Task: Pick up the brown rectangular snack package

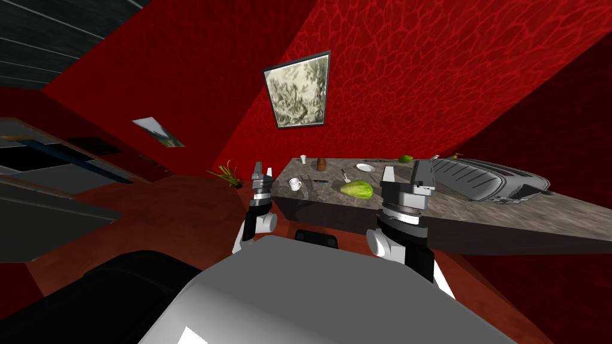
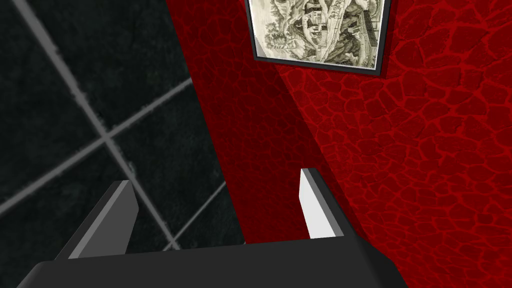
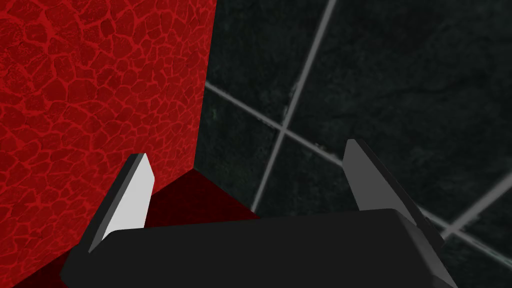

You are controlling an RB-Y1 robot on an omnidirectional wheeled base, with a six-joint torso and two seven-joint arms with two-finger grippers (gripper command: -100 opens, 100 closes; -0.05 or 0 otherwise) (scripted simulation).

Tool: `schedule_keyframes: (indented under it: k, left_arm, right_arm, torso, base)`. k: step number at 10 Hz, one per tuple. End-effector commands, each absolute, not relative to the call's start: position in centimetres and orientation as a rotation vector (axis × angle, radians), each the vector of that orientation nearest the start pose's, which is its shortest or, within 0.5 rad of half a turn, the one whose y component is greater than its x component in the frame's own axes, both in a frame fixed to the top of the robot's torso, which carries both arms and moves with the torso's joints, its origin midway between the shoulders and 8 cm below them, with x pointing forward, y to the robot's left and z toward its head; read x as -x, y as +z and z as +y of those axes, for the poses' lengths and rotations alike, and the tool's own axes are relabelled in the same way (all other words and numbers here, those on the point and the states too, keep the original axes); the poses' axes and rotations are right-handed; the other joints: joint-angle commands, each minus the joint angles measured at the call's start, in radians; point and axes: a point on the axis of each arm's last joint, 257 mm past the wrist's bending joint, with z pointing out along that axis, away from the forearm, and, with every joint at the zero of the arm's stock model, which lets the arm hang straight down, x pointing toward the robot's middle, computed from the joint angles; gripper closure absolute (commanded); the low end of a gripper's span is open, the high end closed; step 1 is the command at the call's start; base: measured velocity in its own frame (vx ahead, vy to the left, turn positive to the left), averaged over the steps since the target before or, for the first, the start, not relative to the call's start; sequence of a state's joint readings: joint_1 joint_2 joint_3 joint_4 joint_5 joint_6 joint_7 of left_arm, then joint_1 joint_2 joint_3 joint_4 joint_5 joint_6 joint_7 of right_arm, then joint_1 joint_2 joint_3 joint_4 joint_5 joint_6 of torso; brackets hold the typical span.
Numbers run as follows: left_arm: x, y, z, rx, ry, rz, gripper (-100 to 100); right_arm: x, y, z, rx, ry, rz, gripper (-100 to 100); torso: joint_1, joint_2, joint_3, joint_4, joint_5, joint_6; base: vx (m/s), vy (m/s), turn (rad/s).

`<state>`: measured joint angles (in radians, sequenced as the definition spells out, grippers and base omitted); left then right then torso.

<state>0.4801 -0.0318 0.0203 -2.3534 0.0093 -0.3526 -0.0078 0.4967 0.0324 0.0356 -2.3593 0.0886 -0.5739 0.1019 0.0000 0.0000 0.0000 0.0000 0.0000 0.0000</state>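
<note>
A small brown package (image 1: 321, 163) stands upright toward the far end of a stone-topped counter (image 1: 514, 215), close to the red wall. My left gripper (image 1: 261, 169) is raised in front of the counter's near left corner, well short of the package; its fingers (image 2: 315, 205) stand open with nothing between them. My right gripper (image 1: 405, 174) is held up over the counter's near edge, to the right of the package and nearer to me. It is open and empty too, as the right wrist view shows by its spread fingers (image 3: 135, 195).
On the counter lie a white mug (image 1: 294, 184), a green fruit (image 1: 357, 189), a white plate (image 1: 365, 168), a white cup (image 1: 303, 159), a lime (image 1: 406, 159) and a large grey ribbed appliance (image 1: 478, 179). A potted plant (image 1: 227, 174) stands on the floor to the left.
</note>
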Motion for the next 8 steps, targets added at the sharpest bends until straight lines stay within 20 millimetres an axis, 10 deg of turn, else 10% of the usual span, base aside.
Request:
schedule_keyframes:
  k: [1,8]
  left_arm:
    - [-35.2,3.6,29.0,0.727,-1.275,0.617,0]
    - [-35.2,3.6,29.0,0.727,-1.275,0.617,0]
  right_arm:
    - [-32.0,6.4,-24.9,-0.448,1.210,0.597,-100]
    - [-34.3,0.1,-23.2,-0.358,1.140,0.870,-100]
  torso:
    - [0.000,0.000,0.000,0.000,0.000,0.000]
    - [0.004,0.005,0.003,0.001,0.001,0.000]
  base:
    - [-0.025,0.019,0.043]
    - [-0.072,0.057,0.061]
